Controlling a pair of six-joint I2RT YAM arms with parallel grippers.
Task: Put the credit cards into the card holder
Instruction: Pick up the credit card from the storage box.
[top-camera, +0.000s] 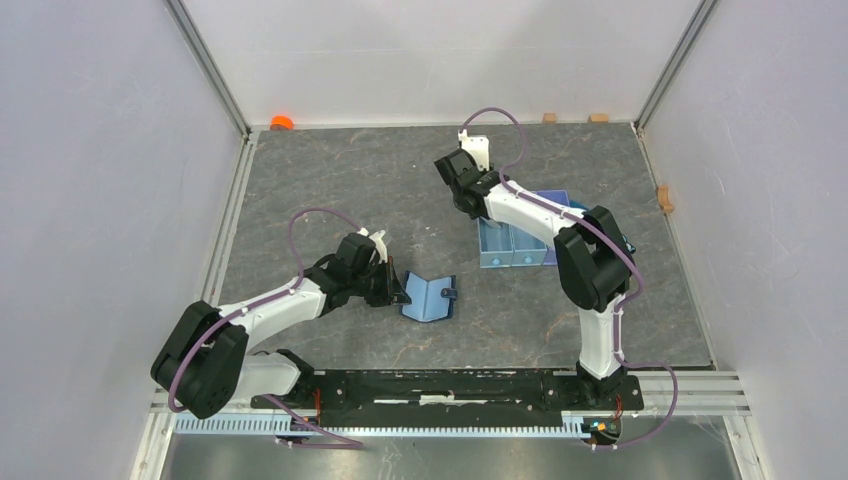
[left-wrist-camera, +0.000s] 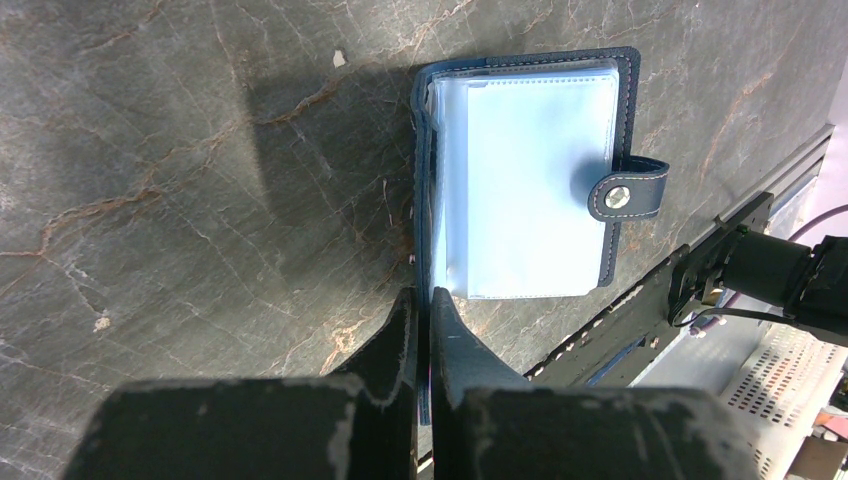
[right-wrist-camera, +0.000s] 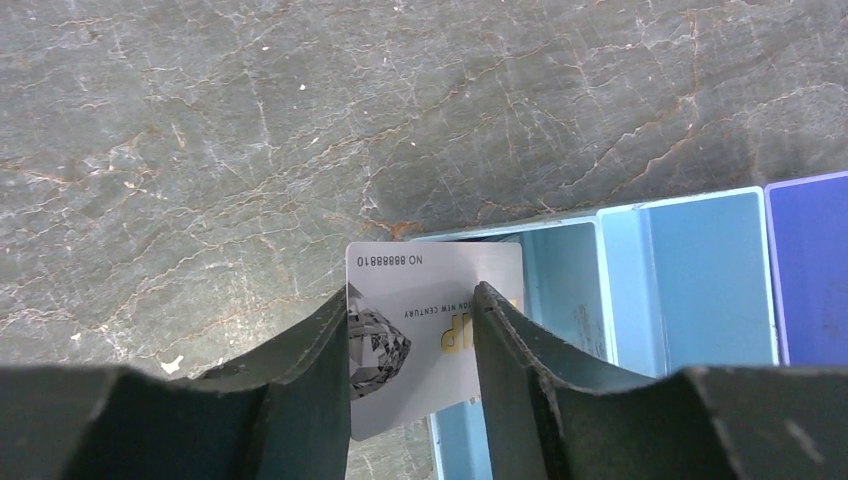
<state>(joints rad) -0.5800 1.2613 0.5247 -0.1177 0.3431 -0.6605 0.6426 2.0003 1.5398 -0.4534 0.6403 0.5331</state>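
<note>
Credit card (right-wrist-camera: 440, 265), printed side up, sits at the left-end compartment of the blue tray (right-wrist-camera: 690, 270), overhanging its edge. Right gripper (right-wrist-camera: 412, 292) hangs over it, jaws apart, card showing betw. them. Card holder (top-camera: 430, 298) lies open mid-table (top-camera: 330, 170), w/ left gripper (left-wrist-camera: 425, 300) pinched on its cover edge.

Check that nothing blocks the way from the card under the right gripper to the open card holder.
Nothing visible does. Only bare table lies between the credit card at the tray's edge and the card holder. The left gripper pinches the holder's far edge, outside that path.
</note>
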